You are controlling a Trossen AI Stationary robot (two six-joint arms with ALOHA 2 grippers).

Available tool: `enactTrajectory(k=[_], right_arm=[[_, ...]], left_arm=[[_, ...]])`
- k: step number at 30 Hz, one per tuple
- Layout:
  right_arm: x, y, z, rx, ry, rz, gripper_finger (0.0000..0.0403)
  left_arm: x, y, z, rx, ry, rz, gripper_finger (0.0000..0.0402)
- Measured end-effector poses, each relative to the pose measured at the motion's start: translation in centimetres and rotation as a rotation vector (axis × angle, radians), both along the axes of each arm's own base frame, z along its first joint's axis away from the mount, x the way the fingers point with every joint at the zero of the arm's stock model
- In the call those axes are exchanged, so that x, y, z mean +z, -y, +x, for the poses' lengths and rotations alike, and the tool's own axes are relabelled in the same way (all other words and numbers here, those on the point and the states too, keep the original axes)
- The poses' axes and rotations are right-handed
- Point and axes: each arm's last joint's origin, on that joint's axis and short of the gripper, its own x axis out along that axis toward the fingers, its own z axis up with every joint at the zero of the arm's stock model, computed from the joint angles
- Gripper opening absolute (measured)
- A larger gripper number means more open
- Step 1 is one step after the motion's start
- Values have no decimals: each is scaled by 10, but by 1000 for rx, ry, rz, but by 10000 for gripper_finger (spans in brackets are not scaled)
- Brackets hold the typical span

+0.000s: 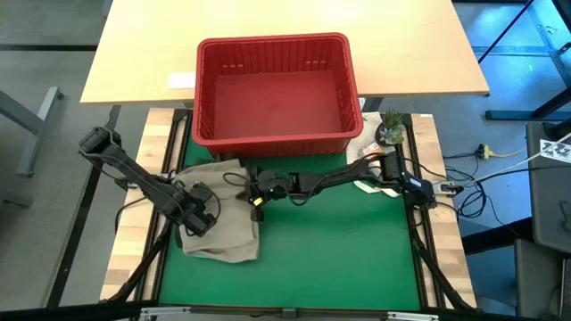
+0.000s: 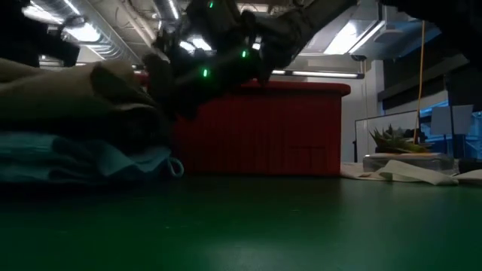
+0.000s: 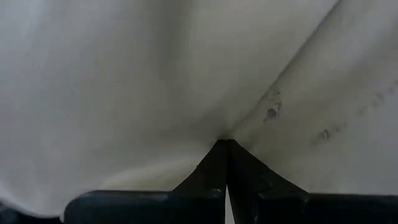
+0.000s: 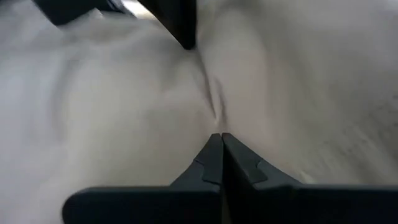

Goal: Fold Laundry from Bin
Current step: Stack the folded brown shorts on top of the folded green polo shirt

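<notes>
Your left gripper (image 3: 225, 144) has its two fingers pressed flat together, tips meeting in a point that pushes into the beige-tan garment (image 1: 223, 234). No fold of cloth shows between the tips, so you are pressing on the fabric rather than pinching it, as far as the left wrist view tells. Your right gripper (image 4: 219, 138) is the same: fingers fully closed, tips touching, nosed against the same pale cloth beside a small crease. From above, the left gripper (image 1: 198, 212) sits over the left part of that garment and the right gripper (image 1: 257, 191) at its far right edge, the two arms reaching in from opposite sides.

The beige-tan garment lies on the left of the green mat (image 1: 339, 259), just near of the bin (image 1: 277, 89). In the low view it is the top layer of a stack (image 2: 75, 98), with a light teal garment (image 2: 90, 162) under it. You can count two garments for certain there; whether more lie in the stack cannot be told.

There is one bin, red with ribbed walls, at the far edge of the mat, and nothing shows in it from above. To the right of it you have one small potted plant (image 1: 390, 127) and some white cloth (image 1: 368, 143) lying beneath the right arm. Two arms, two grippers, both shut.
</notes>
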Motion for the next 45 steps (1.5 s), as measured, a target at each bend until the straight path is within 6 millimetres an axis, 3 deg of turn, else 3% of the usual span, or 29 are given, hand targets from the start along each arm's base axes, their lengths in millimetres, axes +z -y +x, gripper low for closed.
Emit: enactTrajectory(k=[8, 19, 25, 33, 45], right_arm=[[-36, 0, 4, -25, -71, 3, 3], [-34, 0, 3, -28, -68, 9, 3], [-16, 0, -1, -25, -59, 10, 3], [30, 0, -6, -18, 45, 13, 3], [56, 3, -5, -15, 196, -47, 3]], left_arm=[[-30, -5, -3, 23, 29, -51, 0], [-32, -5, -3, 24, 26, -62, 0], [-3, 0, 3, 1, -19, -63, 0], [46, 1, 6, -40, -62, -30, 0], [80, -14, -2, -23, -15, 55, 0]])
